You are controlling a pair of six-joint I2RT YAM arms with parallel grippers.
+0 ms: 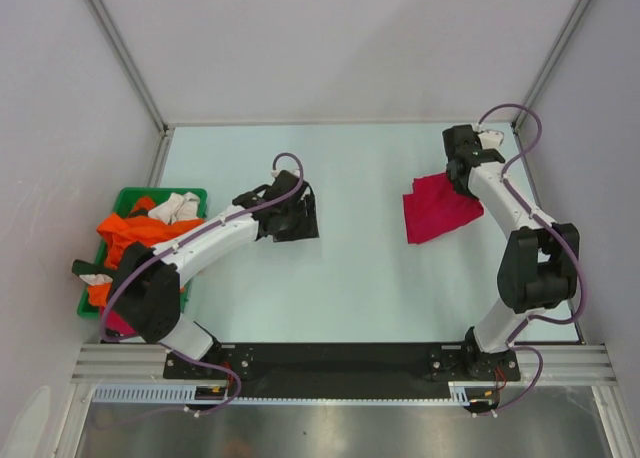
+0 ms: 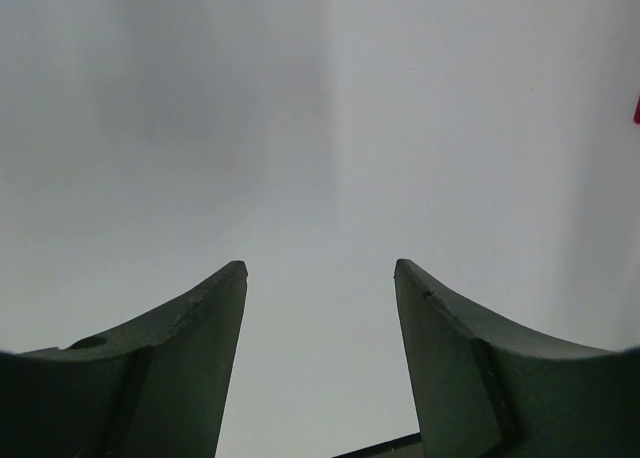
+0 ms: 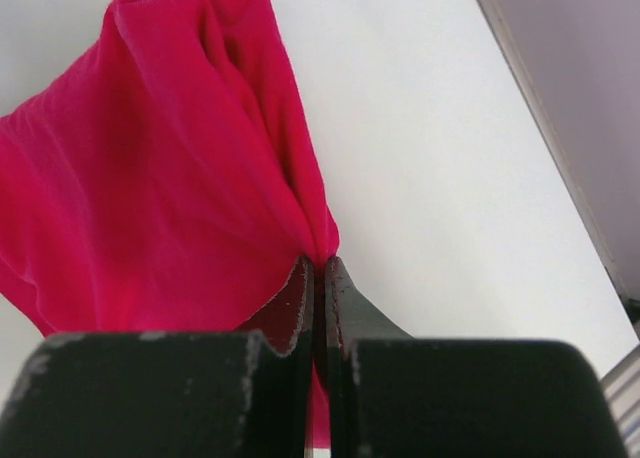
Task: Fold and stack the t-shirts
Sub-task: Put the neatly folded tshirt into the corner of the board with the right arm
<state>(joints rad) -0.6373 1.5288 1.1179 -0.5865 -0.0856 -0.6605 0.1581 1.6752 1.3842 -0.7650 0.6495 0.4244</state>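
The right gripper (image 3: 320, 270) had its jaws pressed tight on a bunched fold of the magenta t-shirt (image 3: 160, 178). The rest of the shirt hung from the jaws, far to the right of the green crate (image 1: 128, 194). The left gripper (image 2: 320, 268) stood with its fingers spread and nothing between them, over the table a short way right of the crate. Heaped inside the crate were an orange garment (image 1: 125, 233) and a white garment (image 1: 178, 207).
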